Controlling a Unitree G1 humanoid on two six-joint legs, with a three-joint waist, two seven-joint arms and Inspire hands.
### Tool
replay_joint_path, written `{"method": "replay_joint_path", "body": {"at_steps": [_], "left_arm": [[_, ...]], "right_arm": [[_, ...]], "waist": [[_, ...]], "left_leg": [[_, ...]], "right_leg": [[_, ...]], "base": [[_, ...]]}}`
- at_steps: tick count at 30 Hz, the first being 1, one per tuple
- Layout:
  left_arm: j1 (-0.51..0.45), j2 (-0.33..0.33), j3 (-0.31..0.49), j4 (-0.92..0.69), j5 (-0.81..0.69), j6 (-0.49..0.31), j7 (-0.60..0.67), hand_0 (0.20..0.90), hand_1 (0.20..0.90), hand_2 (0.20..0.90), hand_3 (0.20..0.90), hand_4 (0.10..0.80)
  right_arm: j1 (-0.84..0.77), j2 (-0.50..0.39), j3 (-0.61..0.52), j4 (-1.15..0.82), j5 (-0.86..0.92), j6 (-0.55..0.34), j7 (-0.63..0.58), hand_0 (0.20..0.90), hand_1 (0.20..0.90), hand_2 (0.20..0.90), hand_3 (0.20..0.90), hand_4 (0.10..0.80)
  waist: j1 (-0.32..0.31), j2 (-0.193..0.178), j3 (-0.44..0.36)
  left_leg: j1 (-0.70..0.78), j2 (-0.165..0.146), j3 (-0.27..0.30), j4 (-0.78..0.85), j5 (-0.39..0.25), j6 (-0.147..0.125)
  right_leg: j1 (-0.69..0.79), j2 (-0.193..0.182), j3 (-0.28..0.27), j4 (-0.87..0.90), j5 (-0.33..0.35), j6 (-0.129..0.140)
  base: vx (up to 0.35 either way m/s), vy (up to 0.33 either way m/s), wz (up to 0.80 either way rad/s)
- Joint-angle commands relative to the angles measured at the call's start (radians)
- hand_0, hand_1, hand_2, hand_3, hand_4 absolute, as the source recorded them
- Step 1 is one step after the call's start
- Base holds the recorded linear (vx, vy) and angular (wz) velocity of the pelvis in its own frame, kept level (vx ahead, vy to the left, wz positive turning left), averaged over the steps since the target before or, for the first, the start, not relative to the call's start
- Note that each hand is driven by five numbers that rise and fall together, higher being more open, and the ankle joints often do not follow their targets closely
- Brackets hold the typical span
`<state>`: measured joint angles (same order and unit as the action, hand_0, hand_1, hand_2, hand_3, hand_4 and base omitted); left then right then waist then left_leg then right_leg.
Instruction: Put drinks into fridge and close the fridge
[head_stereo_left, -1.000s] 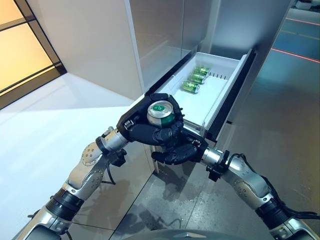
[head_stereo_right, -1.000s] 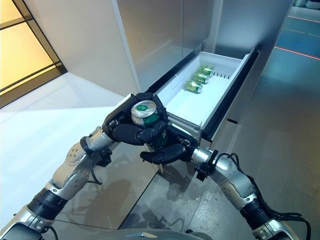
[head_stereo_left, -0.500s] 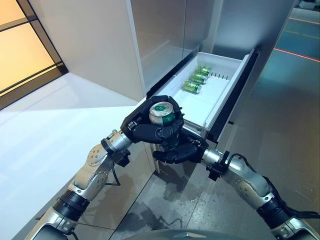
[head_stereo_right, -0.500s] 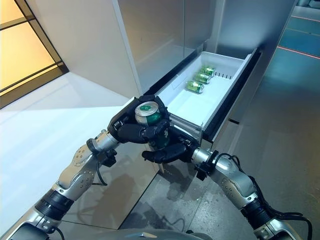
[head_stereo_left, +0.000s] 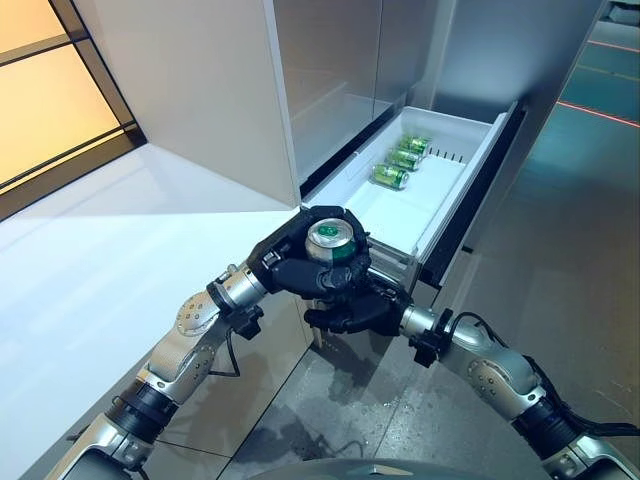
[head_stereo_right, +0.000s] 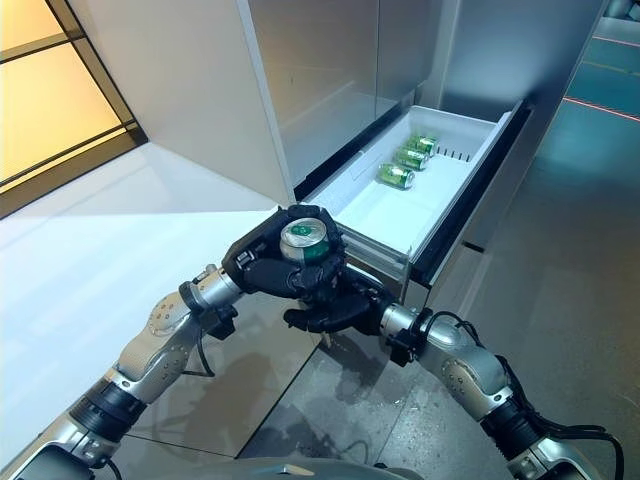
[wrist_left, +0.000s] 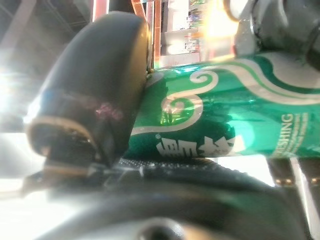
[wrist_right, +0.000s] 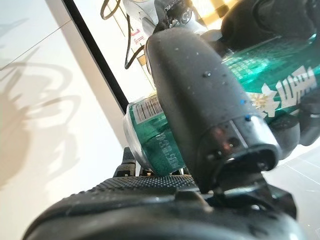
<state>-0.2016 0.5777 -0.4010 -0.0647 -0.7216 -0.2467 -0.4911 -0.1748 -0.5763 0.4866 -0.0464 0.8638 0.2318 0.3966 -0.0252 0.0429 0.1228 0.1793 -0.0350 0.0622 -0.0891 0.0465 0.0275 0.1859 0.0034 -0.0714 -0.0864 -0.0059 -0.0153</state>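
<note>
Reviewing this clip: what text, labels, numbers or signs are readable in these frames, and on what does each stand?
Can in the left hand: white characters and letters on green, cut off by the hand and the view's edge; no whole word reads.
Same can, lower end: barcode with digits, too small to read.
Three cans in the fridge drawer: print too small to read.
No other text or signs.

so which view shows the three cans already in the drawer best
The right eye view: all three cans lie in a row at the far end of the open drawer, unblocked. The left eye view shows them about equally. Both wrist views show only the held can filling the frame.
</note>
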Motion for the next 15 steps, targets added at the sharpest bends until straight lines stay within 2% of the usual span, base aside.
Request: {"method": "replay_joint_path", "body": {"at_steps": [1, 15], "left_arm": [[-0.113, -0.047, -0.031, -0.042, -0.017, -0.149, -0.012, 0.3, 0.3, 0.3, 0.2, 0.1], [-0.102, -0.027, -0.027, -0.048, -0.01, -0.158, -0.016, 0.3, 0.3, 0.3, 0.2, 0.1]], "right_arm": [[-0.149, 0.104, -0.005, -0.158, 0.088, -0.087, 0.049, 0.3, 0.3, 0.3, 0.2, 0.1], [-0.161, 0.062, -0.038, -0.158, 0.071, -0.106, 0.035, 0.3, 0.3, 0.3, 0.2, 0.1]], "waist": [[-0.004, -0.027, -0.052], [-0.006, -0.029, -0.05]], "left_leg": [[-0.003, -0.041, -0.019, 0.026, -0.095, 0.034], [0.0, -0.038, -0.016, 0.025, -0.096, 0.032]], "right_leg": [[-0.053, -0.001, -0.018, 0.09, -0.053, 0.056], [-0.05, -0.001, -0.019, 0.085, -0.051, 0.056]], "base": [[0.0, 0.0, 0.0], [0.0, 0.0, 0.0]]}}
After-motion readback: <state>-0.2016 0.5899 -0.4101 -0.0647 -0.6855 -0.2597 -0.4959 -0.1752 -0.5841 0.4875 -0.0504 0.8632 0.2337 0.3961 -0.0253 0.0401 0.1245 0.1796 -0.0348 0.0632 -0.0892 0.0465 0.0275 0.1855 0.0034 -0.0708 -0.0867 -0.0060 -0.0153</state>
